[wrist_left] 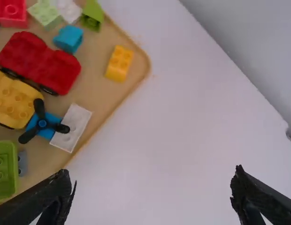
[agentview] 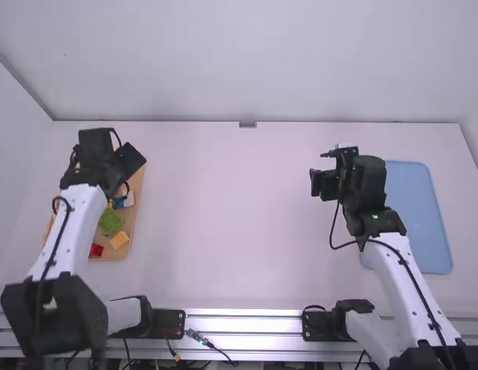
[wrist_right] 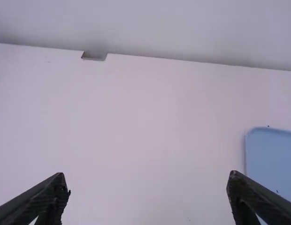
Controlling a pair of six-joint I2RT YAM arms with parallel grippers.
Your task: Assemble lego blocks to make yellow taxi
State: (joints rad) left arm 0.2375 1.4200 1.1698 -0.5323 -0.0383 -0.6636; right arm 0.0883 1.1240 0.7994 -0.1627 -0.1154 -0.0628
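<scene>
1. I judge the job at its start: I see no joined-up taxi, and my work of picking, placing and stacking all seems left to do.
2. The parts lie in the wooden tray [agentview: 108, 256] at the left side of the high frame. My left wrist view shows a yellow piece [wrist_left: 14, 103] with black rims, likely a wheeled base, and a small yellow brick [wrist_left: 118, 64] near a tray corner.
3. Around them I see a red double-humped piece [wrist_left: 40, 63], a white plate [wrist_left: 74, 126], a green block [wrist_left: 3, 171] and a black propeller [wrist_left: 42, 123] over blue. Some of these are probably not taxi parts, so I must choose by colour and shape.
4. My left gripper [wrist_left: 153, 190] is above the tray, its fingers spread wide with nothing between them.
5. My right gripper [wrist_right: 146, 192] is right of centre in the high frame, beside the blue tray [agentview: 420, 220]; its fingers are spread too, and hold nothing.
6. What comes first, I think, is pinching a yellow part and bringing it to the middle; the crowded neighbours could get nudged.
</scene>
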